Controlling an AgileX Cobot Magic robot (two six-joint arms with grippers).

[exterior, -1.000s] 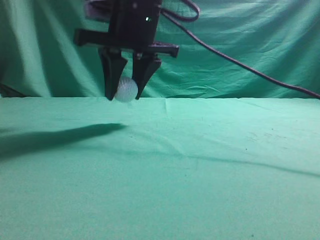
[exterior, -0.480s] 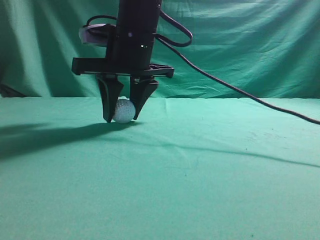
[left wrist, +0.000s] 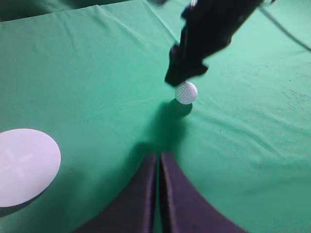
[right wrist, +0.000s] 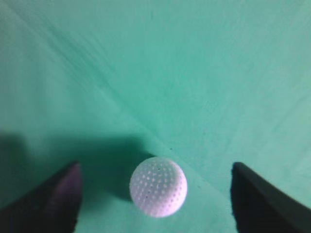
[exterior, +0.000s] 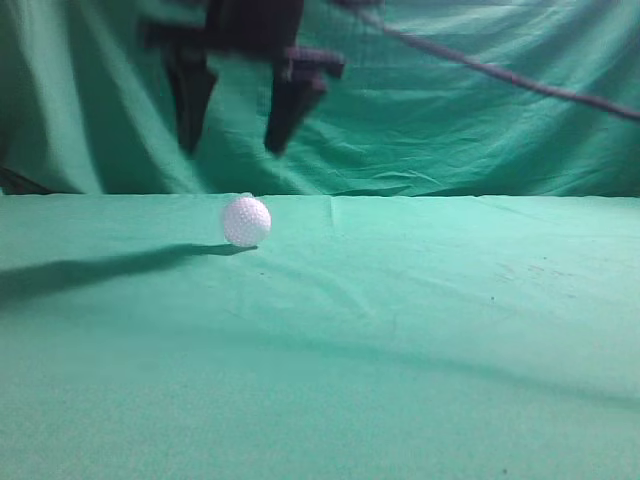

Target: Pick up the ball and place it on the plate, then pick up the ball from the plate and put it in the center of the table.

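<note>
The white dimpled ball rests on the green table, free of any gripper. It also shows in the left wrist view and in the right wrist view. My right gripper hangs open above the ball, its black fingers spread wide and clear of it; in the right wrist view the fingers stand apart on either side of the ball. My left gripper is shut and empty, well short of the ball. The white plate lies at the left in the left wrist view.
A draped green curtain hangs behind the table's far edge. A black cable runs from the right arm across the upper right. The arm's shadow lies on the cloth at left.
The right gripper lowered the ball to the cloth, opened, let it go and rose well above it. The ball stays where it was set down.
</note>
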